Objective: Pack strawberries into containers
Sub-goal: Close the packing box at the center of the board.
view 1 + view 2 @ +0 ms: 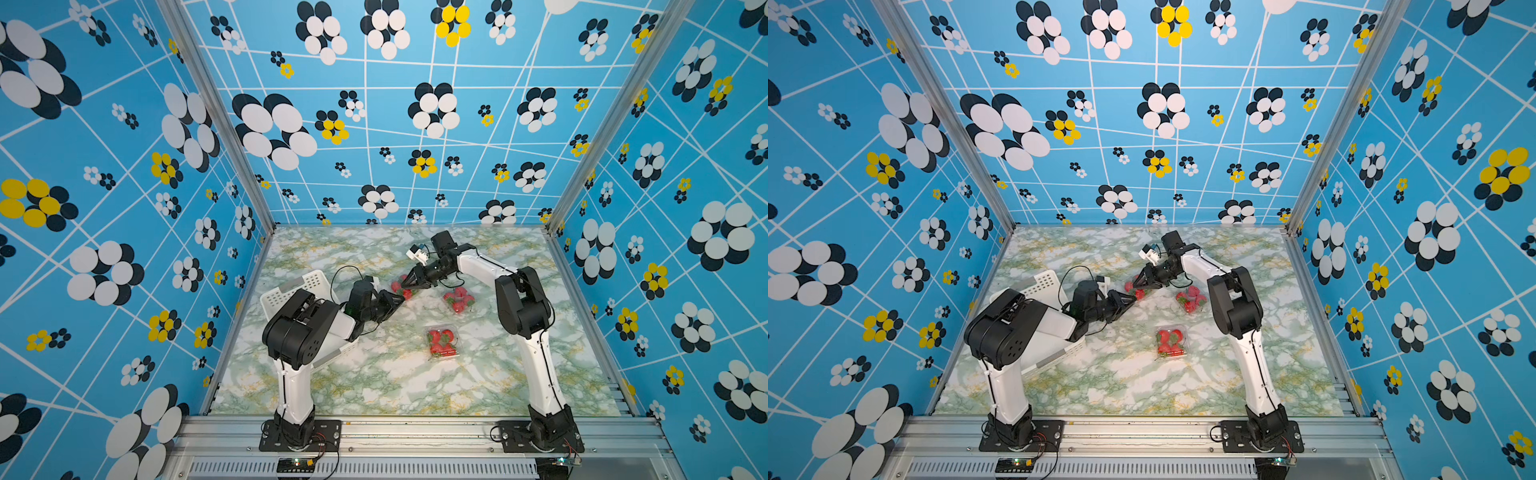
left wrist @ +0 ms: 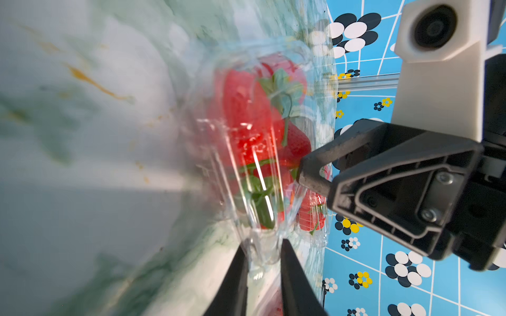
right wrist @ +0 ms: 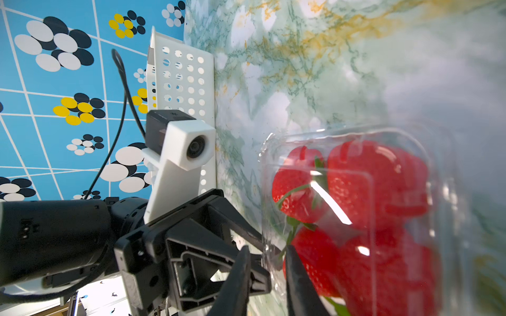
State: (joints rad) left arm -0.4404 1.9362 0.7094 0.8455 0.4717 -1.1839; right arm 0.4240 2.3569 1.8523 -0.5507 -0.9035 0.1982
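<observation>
Closest to us in both top views, the metal rail [image 1: 415,430] is carrying the bases of our two arms. Farther on the marble table [image 1: 374,386], our left gripper [image 1: 401,301] and our right gripper [image 1: 402,285] are meeting at the held container [image 1: 398,279], which is lying toward the back of the table, near its middle; from so far we cannot tell how the jaws are standing. The second container [image 1: 469,308] is sitting near it, toward the right arm, and the third container [image 1: 454,329] is sitting nearer to us, well apart from both grippers. Red strawberries [image 1: 435,336] are lying in all three. The white basket [image 1: 289,289] is lying under our left arm.

In the left wrist view, the left gripper [image 2: 262,243] is standing narrow, pinching a clear edge of the held container [image 2: 273,49], and strawberries [image 2: 241,109] are showing through the plastic. The right gripper [image 2: 305,171] is touching the container from the opposite side.

In the right wrist view, the right gripper [image 3: 267,249] is also standing narrow, clamping a clear flap of the held container [image 3: 397,136], with strawberries [image 3: 369,177] lying inside. The left gripper [image 3: 260,266] is gripping the flap just beside it, and the basket [image 3: 186,76] is standing behind, on the table.
</observation>
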